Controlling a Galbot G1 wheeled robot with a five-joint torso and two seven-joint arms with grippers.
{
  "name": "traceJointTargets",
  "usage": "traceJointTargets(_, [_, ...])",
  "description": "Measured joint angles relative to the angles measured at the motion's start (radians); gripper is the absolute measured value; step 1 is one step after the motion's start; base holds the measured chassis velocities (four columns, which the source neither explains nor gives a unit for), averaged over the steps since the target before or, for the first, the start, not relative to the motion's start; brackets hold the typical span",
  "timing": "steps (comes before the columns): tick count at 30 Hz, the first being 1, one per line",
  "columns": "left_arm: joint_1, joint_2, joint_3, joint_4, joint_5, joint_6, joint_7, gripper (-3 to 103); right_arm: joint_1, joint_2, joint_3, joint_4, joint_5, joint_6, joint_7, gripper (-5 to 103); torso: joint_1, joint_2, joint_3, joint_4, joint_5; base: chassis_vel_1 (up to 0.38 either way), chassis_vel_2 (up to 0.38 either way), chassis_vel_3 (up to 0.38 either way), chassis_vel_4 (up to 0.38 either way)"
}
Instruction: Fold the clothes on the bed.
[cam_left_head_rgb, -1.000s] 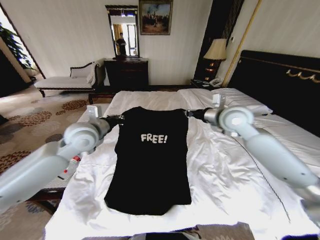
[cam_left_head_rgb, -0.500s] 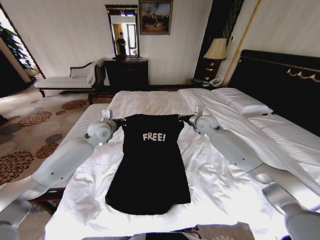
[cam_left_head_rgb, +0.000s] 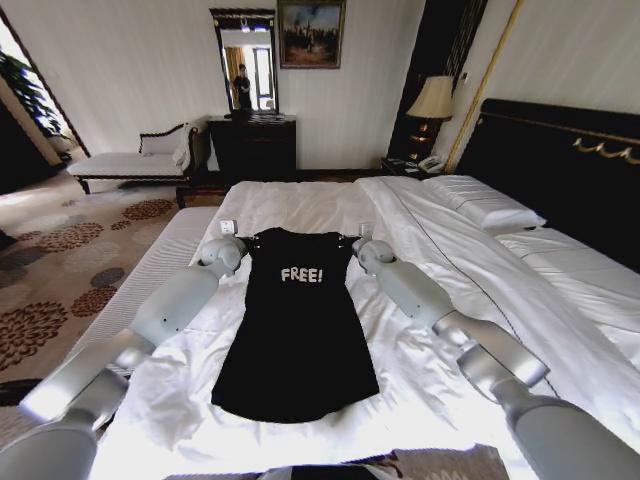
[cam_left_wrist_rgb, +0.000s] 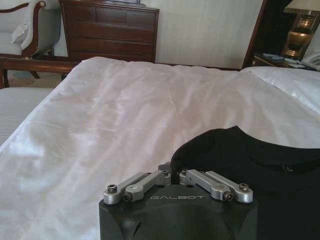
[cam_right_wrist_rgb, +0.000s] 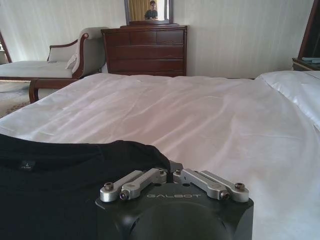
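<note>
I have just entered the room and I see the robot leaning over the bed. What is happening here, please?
The robot is working on a black T-shirt that it is lowering, print side up, onto the white duvet of the bed. Both arms are stretched out to the far end of the shirt. The left hand is shut on the shirt's shoulder on its side, and the right hand is shut on the other shoulder. The sleeves look already tucked in; the shirt's length is not yet folded.

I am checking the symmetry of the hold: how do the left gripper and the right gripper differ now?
The left gripper pinches the T-shirt at the shoulder on the robot's left, the right gripper at the opposite shoulder. The left arm reaches from the bed's edge, the right arm across the duvet. Both are shut on cloth.
</note>
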Motion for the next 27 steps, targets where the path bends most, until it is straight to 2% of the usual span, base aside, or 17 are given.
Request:
traceJointTargets(2, [-0.019, -0.031, -0.001, 0.06, 0.021, -0.013, 0.012, 2, 0.02, 0.032, -0.001, -0.067, -0.024, 0.022, -0.013, 1, 0.0, 0.0, 0.0, -0.0002, -0.0001, 0.0, 0.0, 0.0, 0.0])
traceJointTargets(8, [-0.052, -0.077, 0.005, 0.136, 0.035, -0.022, 0.029, 2, 0.03, 0.057, 0.002, -0.132, -0.055, 0.043, -0.026, 1, 0.0, 0.0, 0.0, -0.0006, 0.0002, 0.0, 0.0, 0.0, 0.0])
traceJointTargets(14, [-0.066, -0.135, 0.008, 0.241, 0.085, -0.048, 0.044, 2, 0.027, 0.078, 0.016, -0.202, -0.1, 0.083, -0.031, 1, 0.0, 0.0, 0.0, -0.0005, 0.0001, 0.0, 0.0, 0.0, 0.0])
traceJointTargets(21, [-0.068, -0.155, 0.004, 0.289, 0.102, -0.053, 0.047, 2, 0.027, 0.094, 0.026, -0.236, -0.126, 0.091, -0.054, -1, 0.0, 0.0, 0.0, -0.0005, 0.0001, 0.0, 0.0, 0.0, 0.0])
traceJointTargets(22, [-0.068, -0.157, 0.002, 0.292, 0.101, -0.05, 0.043, -1, 0.026, 0.097, 0.026, -0.237, -0.136, 0.091, -0.057, -1, 0.0, 0.0, 0.0, -0.0005, 0.0001, 0.0, 0.0, 0.0, 0.0])
traceJointTargets(23, [-0.068, -0.16, 0.001, 0.296, 0.101, -0.045, 0.037, -1, 0.025, 0.099, 0.026, -0.239, -0.143, 0.091, -0.058, 4, 0.0, 0.0, 0.0, -0.0003, 0.0002, 0.0, 0.0, 0.0, 0.0])
traceJointTargets(26, [-0.062, -0.191, -0.017, 0.33, 0.118, -0.035, 0.022, 14, 0.018, 0.108, 0.023, -0.247, -0.168, 0.091, -0.062, 20, 0.0, 0.0, 0.0, 0.0001, 0.0001, 0.0, 0.0, 0.0, 0.0])
traceJointTargets(27, [-0.062, -0.191, -0.017, 0.33, 0.118, -0.035, 0.022, 14, 0.018, 0.108, 0.023, -0.247, -0.168, 0.091, -0.062, 20, 0.0, 0.0, 0.0, 0.0001, 0.0001, 0.0, 0.0, 0.0, 0.0])
